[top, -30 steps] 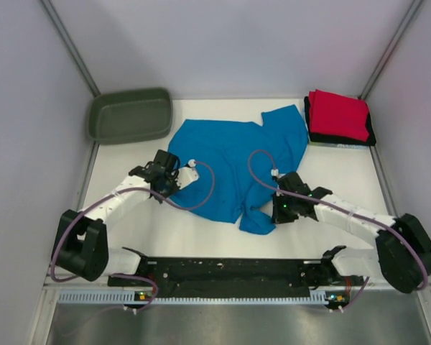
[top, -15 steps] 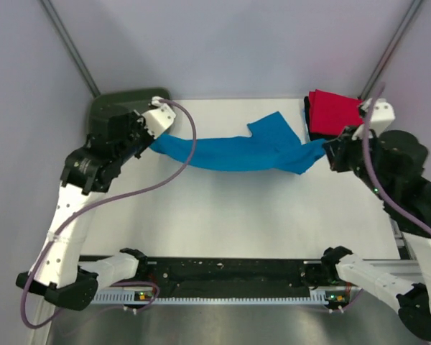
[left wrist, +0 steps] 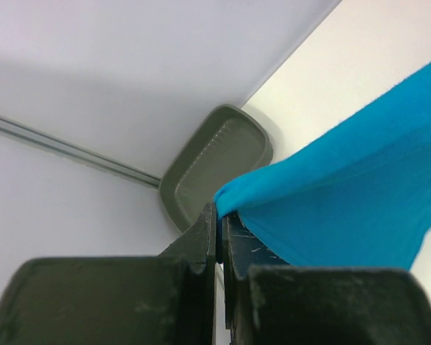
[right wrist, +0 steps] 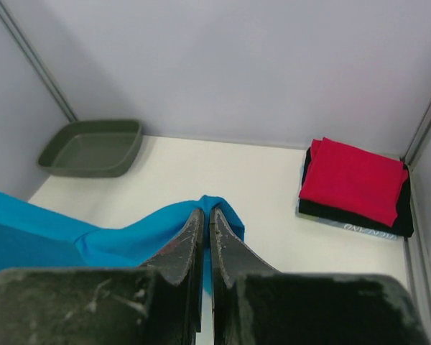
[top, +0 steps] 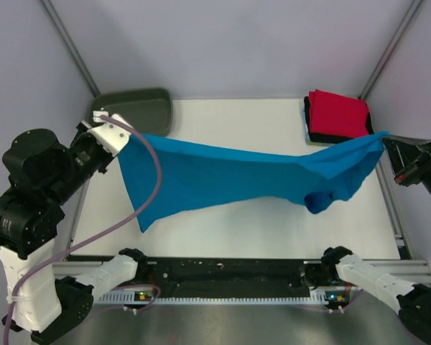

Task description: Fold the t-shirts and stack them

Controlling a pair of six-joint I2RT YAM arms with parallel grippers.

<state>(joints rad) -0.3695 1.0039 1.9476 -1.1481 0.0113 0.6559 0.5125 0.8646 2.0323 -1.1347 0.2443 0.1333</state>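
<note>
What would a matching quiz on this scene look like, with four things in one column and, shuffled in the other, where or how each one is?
Things:
1. blue t-shirt
2. red t-shirt
3. green tub
4. black t-shirt

Places or states:
A. folded, on top of the pile at the far right
B. resting at the far left corner
C. stretched out between the left tool and the right tool, each shut on an edge
D. folded, directly under the red one

Pairs: 1-C, 2-A, 3-B, 4-D.
</note>
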